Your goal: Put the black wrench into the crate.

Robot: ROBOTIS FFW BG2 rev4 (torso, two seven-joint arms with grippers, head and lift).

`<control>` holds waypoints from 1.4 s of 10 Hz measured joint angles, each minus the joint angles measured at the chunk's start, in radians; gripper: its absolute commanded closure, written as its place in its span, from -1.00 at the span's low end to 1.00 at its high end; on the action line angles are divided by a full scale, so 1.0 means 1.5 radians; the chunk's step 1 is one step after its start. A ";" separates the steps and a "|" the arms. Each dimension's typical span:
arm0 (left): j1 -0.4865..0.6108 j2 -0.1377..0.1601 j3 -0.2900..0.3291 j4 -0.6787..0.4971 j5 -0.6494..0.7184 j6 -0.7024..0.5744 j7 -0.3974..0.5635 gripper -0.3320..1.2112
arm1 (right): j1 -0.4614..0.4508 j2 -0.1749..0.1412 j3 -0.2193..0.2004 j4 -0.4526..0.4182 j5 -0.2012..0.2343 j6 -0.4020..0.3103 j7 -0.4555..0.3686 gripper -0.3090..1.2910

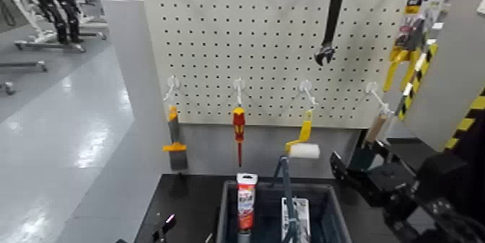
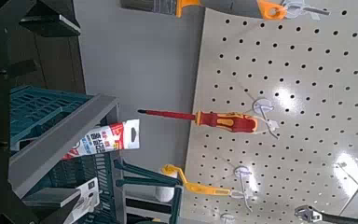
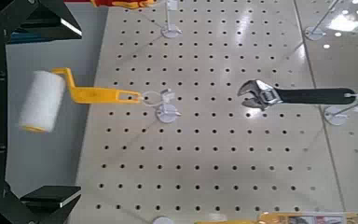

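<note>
Beyond our right pincer [image 3: 78, 110] stands a pale, flat pegboard [image 1: 238, 44] dotted with small round holes. Below the pincer, toward our left, sits the dark grey plastic crate [image 1: 325, 210], rectangular and thick-rimmed. Our right pincer is released, its dark, angular fingers spread around no tool; our left pincer [image 2: 77, 113], also released, waits low on the crate's far side from it. Above the right pincer the black wrench [image 1: 331, 26] hangs from its hook, slim matte handle up, shiny curved jaw down. Nothing of the task is done, we judge: gripping, unhooking, lowering and release remain.
</note>
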 measured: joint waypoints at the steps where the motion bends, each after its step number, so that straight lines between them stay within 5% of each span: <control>1: -0.004 0.001 -0.002 0.003 0.002 0.000 -0.001 -0.45 | -0.026 -0.008 0.001 0.000 -0.003 0.007 0.006 -0.46; 9: -0.026 0.014 -0.018 0.019 0.014 -0.003 -0.006 -0.45 | -0.230 -0.053 -0.005 0.034 -0.110 0.090 0.086 -0.46; 14: -0.042 0.026 -0.032 0.027 0.020 -0.007 -0.010 -0.45 | -0.362 -0.068 0.035 0.111 -0.157 0.103 0.163 -0.44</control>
